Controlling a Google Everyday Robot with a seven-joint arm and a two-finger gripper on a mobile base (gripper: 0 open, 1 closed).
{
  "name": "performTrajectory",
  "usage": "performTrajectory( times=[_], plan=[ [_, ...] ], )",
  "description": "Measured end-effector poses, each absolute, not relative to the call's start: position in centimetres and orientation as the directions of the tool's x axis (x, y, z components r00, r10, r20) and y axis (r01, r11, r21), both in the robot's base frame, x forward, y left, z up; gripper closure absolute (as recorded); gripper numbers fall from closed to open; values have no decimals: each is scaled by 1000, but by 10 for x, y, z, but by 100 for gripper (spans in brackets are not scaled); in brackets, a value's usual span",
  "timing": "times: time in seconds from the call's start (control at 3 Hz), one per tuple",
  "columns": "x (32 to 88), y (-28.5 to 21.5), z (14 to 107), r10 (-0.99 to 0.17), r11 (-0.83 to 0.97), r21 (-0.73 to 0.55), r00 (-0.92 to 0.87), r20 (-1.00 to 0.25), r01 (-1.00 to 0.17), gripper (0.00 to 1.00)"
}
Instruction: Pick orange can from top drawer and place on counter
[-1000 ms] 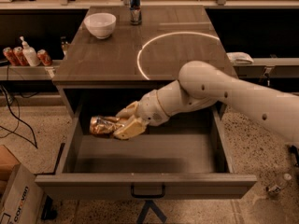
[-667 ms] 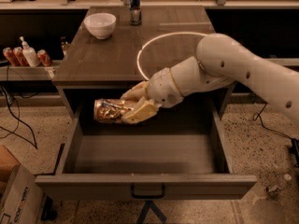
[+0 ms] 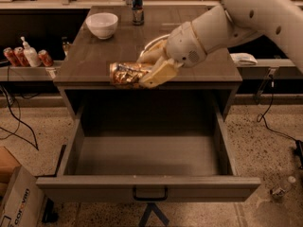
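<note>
Over the front edge of the worktop: the gripper, reaching in from the upper right on a thick white arm. Fingers clenched on the orange can, 1 above and 1 below, gripping its right half. Held lying on its side, long axis running left to right, free end pointing left. Up out of the top drawer and higher than the worktop's front lip; touching the wood or held above it, cannot tell.

Below, the top drawer pulled wide open toward the camera, with 1 small dark handle centred on the front panel.

Behind the gripper on the worktop, a short stretch of a bright white arc, the rest hidden by the wrist. At the back left, 1 white bowl, upright. At the back centre, 1 tall blue-and-silver can, upright, near the bowl but not touching it.

On a low shelf to the left, red cans on either side of 1 white pump bottle. On the floor at the lower left, 1 cardboard box.
</note>
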State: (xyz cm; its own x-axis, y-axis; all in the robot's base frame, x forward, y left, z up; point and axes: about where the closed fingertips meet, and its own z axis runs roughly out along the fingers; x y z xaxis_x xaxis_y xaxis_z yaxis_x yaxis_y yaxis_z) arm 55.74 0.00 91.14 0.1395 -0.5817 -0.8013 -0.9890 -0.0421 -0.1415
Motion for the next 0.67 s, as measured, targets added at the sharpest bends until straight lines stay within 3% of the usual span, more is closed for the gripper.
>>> performTrajectory(
  times=[0.67],
  plan=[
    [639,-19,932,-686,150,-189,35,-726,-970,100]
  ],
)
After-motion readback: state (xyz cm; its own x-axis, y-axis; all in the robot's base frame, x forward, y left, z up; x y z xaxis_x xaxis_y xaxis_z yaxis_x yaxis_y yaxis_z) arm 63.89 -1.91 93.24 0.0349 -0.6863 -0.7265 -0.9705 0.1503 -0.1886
